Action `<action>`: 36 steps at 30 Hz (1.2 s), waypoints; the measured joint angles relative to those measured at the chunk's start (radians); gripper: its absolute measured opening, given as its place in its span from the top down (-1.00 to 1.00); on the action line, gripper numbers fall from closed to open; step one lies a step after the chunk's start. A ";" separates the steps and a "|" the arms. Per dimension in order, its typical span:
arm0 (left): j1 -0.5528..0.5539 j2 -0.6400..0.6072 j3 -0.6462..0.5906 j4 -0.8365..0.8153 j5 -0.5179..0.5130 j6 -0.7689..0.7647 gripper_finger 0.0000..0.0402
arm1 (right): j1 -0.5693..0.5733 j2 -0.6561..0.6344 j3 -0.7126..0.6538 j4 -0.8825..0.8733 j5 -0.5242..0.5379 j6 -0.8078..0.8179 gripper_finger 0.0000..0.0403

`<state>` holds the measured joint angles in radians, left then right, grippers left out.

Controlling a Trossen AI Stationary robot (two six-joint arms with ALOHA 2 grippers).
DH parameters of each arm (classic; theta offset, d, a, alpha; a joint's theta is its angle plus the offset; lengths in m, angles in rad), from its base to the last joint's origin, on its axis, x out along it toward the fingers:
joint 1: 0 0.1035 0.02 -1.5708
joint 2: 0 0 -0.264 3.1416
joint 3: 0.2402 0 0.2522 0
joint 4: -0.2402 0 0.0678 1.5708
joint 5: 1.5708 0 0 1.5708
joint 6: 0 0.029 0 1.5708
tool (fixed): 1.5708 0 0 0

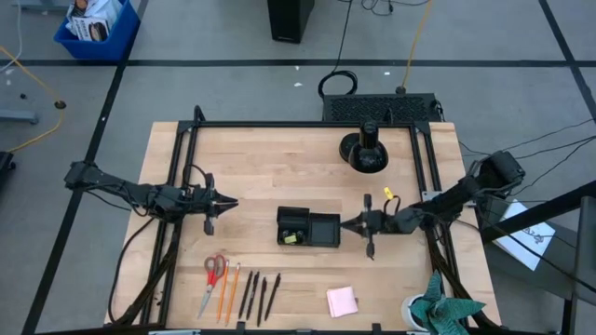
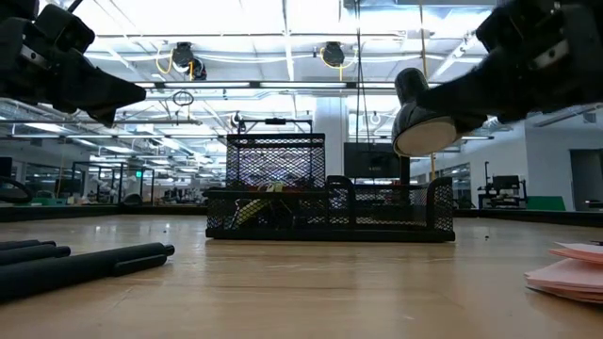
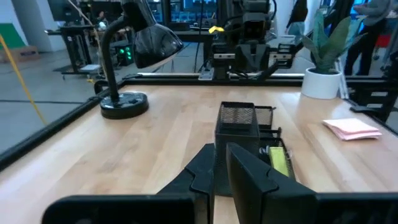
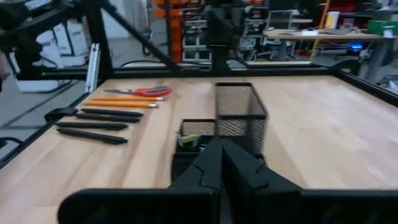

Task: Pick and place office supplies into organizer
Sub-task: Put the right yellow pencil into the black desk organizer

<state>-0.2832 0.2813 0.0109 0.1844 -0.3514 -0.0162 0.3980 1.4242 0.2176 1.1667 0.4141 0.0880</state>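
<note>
High view shows the right gripper [image 1: 346, 223], jaws shut and empty, held well above the table, higher than the low right end of the black mesh organizer [image 1: 308, 227]; the left gripper [image 1: 233, 202] hangs nearly closed, empty.

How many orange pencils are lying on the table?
2. The orange pencils lie side by side near the table's front edge, between the red-handled scissors and the dark pens. None seems hidden.
</note>
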 joint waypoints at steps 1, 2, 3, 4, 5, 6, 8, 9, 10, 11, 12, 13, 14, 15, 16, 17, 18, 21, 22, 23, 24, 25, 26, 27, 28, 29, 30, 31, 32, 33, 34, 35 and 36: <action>0.000 0.000 0.000 0.001 -0.013 0.016 0.78 | -0.010 0.000 -0.021 0.029 0.000 0.001 1.00; 0.000 0.000 0.000 0.001 -0.029 0.027 0.78 | -0.020 0.000 -0.040 0.053 0.000 -0.002 1.00; 0.000 0.000 0.000 0.000 -0.043 0.032 0.78 | -0.033 -0.004 -0.056 0.071 0.001 -0.010 1.00; 0.000 0.000 0.000 0.000 -0.051 0.031 0.78 | -0.046 -0.012 -0.069 0.081 0.001 -0.022 1.00; 0.000 0.000 0.000 0.000 -0.054 0.021 0.78 | -0.062 -0.025 -0.078 0.085 0.001 -0.035 1.00; 0.000 0.000 0.000 -0.001 -0.054 0.011 0.78 | -0.076 -0.047 -0.085 0.078 0.000 -0.052 1.00; 0.000 0.000 0.000 -0.012 -0.041 -0.003 0.78 | -0.102 -0.116 -0.092 0.044 0.000 -0.094 1.00; -0.001 0.000 0.000 -0.024 -0.028 -0.013 0.78 | -0.111 -0.166 -0.091 0.003 -0.001 -0.114 1.00; -0.003 0.000 0.000 -0.037 -0.016 -0.025 0.78 | -0.119 -0.226 -0.091 -0.052 -0.011 -0.128 1.00; -0.006 0.000 0.000 -0.051 -0.008 -0.042 0.78 | -0.129 -0.288 -0.089 -0.120 -0.026 -0.134 1.00; -0.010 0.000 0.000 -0.064 -0.004 -0.062 0.78 | -0.136 -0.356 -0.080 -0.212 -0.027 -0.135 1.00; -0.015 0.000 0.000 -0.083 0.002 -0.081 0.78 | -0.141 -0.427 -0.069 -0.312 -0.025 -0.135 1.00; -0.020 0.000 0.000 -0.103 0.006 -0.098 0.78 | -0.144 -0.494 -0.056 -0.415 -0.024 -0.135 1.00; -0.027 0.000 0.000 -0.119 0.012 -0.114 0.78 | -0.145 -0.559 -0.043 -0.513 -0.024 -0.134 1.00; -0.034 0.000 0.001 -0.125 0.016 -0.130 0.78 | -0.144 -0.615 -0.034 -0.588 -0.024 -0.135 1.00; -0.042 0.000 0.001 -0.125 0.020 -0.143 0.78 | -0.142 -0.666 -0.033 -0.633 -0.027 -0.136 1.00; -0.050 0.000 0.001 -0.123 0.026 -0.154 0.78 | -0.140 -0.714 -0.038 -0.656 -0.031 -0.140 1.00; -0.072 0.013 0.001 -0.123 0.032 -0.198 0.78 | -0.138 -0.825 -0.087 -0.649 -0.054 -0.169 1.00; -0.078 0.015 0.001 -0.120 0.032 -0.217 0.78 | -0.139 -0.855 -0.109 -0.646 -0.054 -0.175 1.00; -0.081 0.020 0.001 -0.116 0.031 -0.238 0.78 | -0.142 -0.881 -0.131 -0.638 -0.054 -0.177 1.00; -0.087 0.027 0.000 -0.109 0.031 -0.257 0.78 | -0.146 -0.904 -0.152 -0.626 -0.054 -0.179 1.00; -0.093 0.035 0.000 -0.105 0.030 -0.271 0.78 | -0.152 -0.923 -0.165 -0.624 -0.056 -0.181 1.00; -0.099 0.043 0.006 -0.108 0.030 -0.283 0.78 | -0.158 -0.943 -0.176 -0.606 -0.058 -0.180 1.00; -0.107 0.055 0.016 -0.108 0.029 -0.296 0.78 | -0.166 -0.962 -0.182 -0.610 -0.065 -0.179 1.00; -0.116 0.070 0.031 -0.108 0.028 -0.309 0.78 | -0.175 -0.974 -0.184 -0.617 -0.078 -0.176 1.00; -0.127 0.087 0.051 -0.109 0.023 -0.316 0.78 | -0.183 -0.979 -0.184 -0.632 -0.090 -0.176 1.00; -0.141 0.109 0.073 -0.115 0.016 -0.319 0.78 | -0.190 -0.979 -0.184 -0.640 -0.105 -0.176 1.00; -0.157 0.136 0.101 -0.125 0.004 -0.323 0.78 | -0.197 -0.979 -0.184 -0.637 -0.124 -0.176 1.00; -0.174 0.165 0.135 -0.141 -0.013 -0.325 0.78 | -0.202 -0.981 -0.184 -0.636 -0.140 -0.176 1.00; -0.193 0.197 0.173 -0.169 -0.035 -0.329 0.78 | -0.208 -0.982 -0.185 -0.632 -0.156 -0.175 1.00; -0.213 0.232 0.215 -0.199 -0.061 -0.337 0.78 | -0.211 -0.982 -0.185 -0.634 -0.158 -0.175 1.00; -0.233 0.275 0.266 -0.244 -0.093 -0.355 0.78 | -0.214 -0.982 -0.185 -0.636 -0.158 -0.171 1.00; -0.252 0.317 0.318 -0.294 -0.124 -0.382 0.78 | -0.217 -0.981 -0.185 -0.644 -0.158 -0.168 1.00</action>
<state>-0.5350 0.5983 0.3290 -0.1094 -0.4752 -0.3977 0.1812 0.4431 0.0322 0.5228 0.2561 -0.0796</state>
